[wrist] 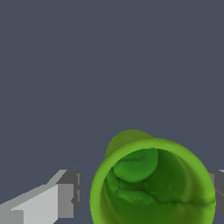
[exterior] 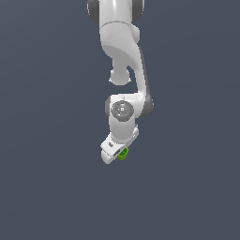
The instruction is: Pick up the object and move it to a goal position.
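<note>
Jaws flank the green cup [wrist: 153,183] without visibly touching it, grip uncertain; uniform grey ground lies all around.

No legible text, label, brand, number or sign was present on any surface in either the exterior view or the wrist view.

The arm [exterior: 123,70] has a smooth white shell with a soft sheen, like moulded plastic, and duller grey joint caps. The gripper [exterior: 115,154] looks the same white, its fingers [wrist: 48,203] flat and matt with grey pads. The green cup [wrist: 153,183] looks like smooth plastic outside, faintly glossy, with an uneven, creased inside. The dark blue-grey background [wrist: 87,65] is plain and matt.
</note>
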Motion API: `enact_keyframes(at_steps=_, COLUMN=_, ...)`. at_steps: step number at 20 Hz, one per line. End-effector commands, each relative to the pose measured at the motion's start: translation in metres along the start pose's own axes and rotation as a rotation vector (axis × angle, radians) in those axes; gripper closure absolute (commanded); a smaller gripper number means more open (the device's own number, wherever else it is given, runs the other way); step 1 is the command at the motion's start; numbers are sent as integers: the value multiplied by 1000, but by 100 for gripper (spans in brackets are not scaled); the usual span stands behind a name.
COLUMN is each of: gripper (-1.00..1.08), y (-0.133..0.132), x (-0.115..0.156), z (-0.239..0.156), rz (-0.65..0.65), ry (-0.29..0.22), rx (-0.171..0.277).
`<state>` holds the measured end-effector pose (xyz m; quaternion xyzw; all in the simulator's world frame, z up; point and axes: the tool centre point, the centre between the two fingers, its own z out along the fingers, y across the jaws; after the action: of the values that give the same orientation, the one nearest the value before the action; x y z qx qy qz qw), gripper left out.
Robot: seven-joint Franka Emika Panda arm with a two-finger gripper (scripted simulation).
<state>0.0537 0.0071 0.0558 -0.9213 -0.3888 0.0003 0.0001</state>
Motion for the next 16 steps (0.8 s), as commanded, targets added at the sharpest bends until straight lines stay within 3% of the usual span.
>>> enact_keyframes(at_steps=1, gripper=-92, y=0, x=0, z=10, rz=-1, ry=0, rx=0)
enact_keyframes(at_steps=6, gripper=-92, y=1, x=1, z=13, rz=-1, ry=0, rx=-1)
enact_keyframes(at_steps=7, gripper=108, y=1, x=1, z=13, rz=-1, ry=0, rx=-1)
enact_keyframes(at_steps=16, gripper=108, y=1, x=1, z=13, rz=-1, ry=0, rx=-1)
